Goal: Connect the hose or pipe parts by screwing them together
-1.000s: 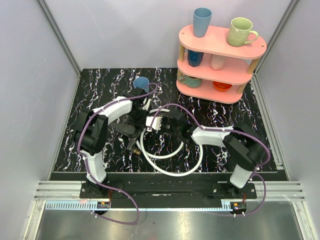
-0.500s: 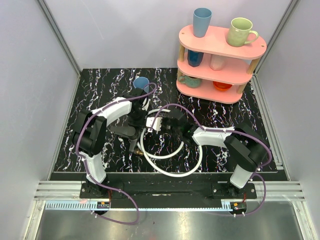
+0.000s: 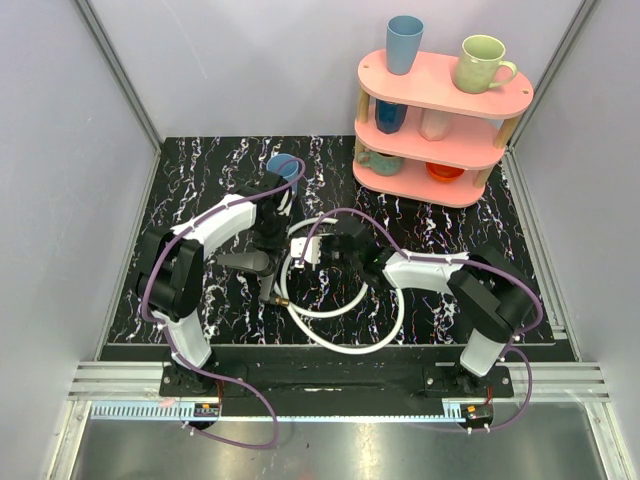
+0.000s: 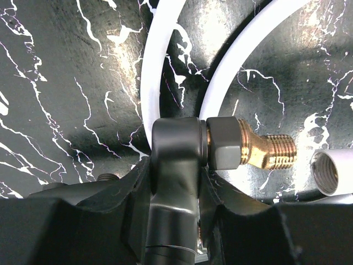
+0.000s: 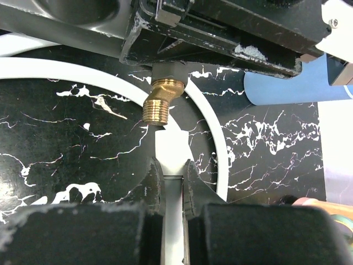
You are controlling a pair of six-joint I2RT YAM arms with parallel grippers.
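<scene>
In the left wrist view my left gripper (image 4: 175,165) is shut on the dark grey body of a pipe fitting (image 4: 175,143). Its grey nut and brass threaded end (image 4: 273,152) point right. My right gripper (image 5: 172,168) is shut on the white end of a hose (image 5: 172,149). That open hose end (image 4: 331,172) sits just off the brass thread's tip and slightly out of line with it. The whole thread is bare. The brass thread (image 5: 159,105) hangs right in front of the hose end. White hose loops (image 3: 345,345) lie on the table under both grippers.
A blue cup (image 3: 283,165) stands just behind the left wrist. A pink three-tier shelf (image 3: 440,95) with several cups fills the back right corner. Purple cables (image 3: 375,228) arch over both arms. Grey walls close in the black marble table (image 3: 200,180).
The left arm has shifted, carrying the brass fitting to the right toward the hose end held by the right gripper. The right arm has barely moved.
</scene>
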